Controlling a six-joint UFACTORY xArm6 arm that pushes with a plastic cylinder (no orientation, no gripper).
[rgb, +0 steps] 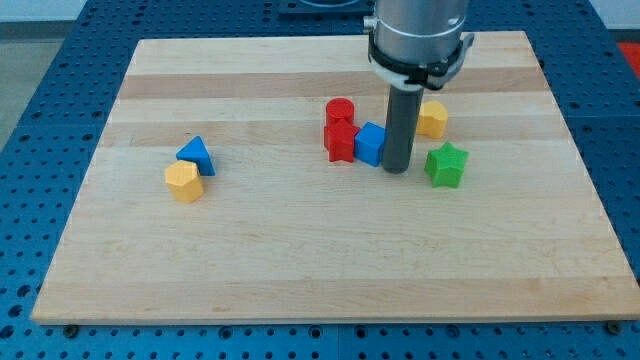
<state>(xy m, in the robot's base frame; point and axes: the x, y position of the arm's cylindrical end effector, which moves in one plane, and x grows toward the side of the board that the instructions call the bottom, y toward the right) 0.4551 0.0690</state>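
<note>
My tip (396, 169) rested on the wooden board (300, 260), touching the blue cube (369, 144) on its left. Beyond that sat the red star (341, 141) and red cylinder (340, 110). The green star (446, 165) lay near its right, the yellow block (432, 119) above-right. A blue triangle (196, 154) and yellow hexagon (184, 182) touched, well apart leftward.
</note>
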